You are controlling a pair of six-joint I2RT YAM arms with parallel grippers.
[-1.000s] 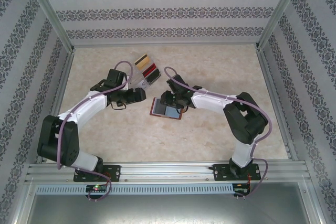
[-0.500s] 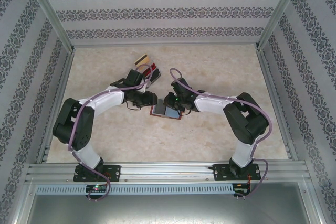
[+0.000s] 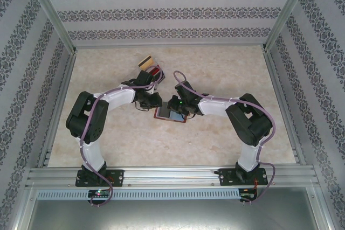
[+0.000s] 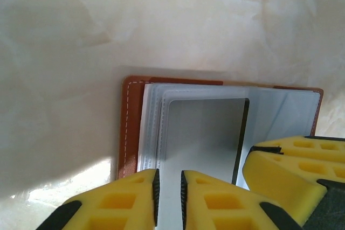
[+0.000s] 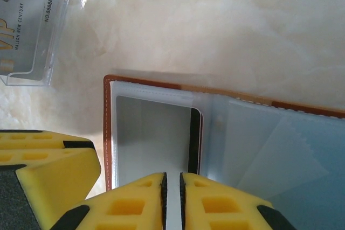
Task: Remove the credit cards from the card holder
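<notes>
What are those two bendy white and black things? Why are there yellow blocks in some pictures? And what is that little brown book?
Those are two robot arms, the left arm and the right arm. One picture looks down from a camera high above them. The other two come from small cameras on the arms' wrists, so you see each pincer's yellow fingers up close: the left pincer and the right pincer. The brown thing is a card holder, lying open on the pale table. Both pincers are closing on its clear pockets. A grey card sits in one pocket. Other cards lie further back.
</notes>
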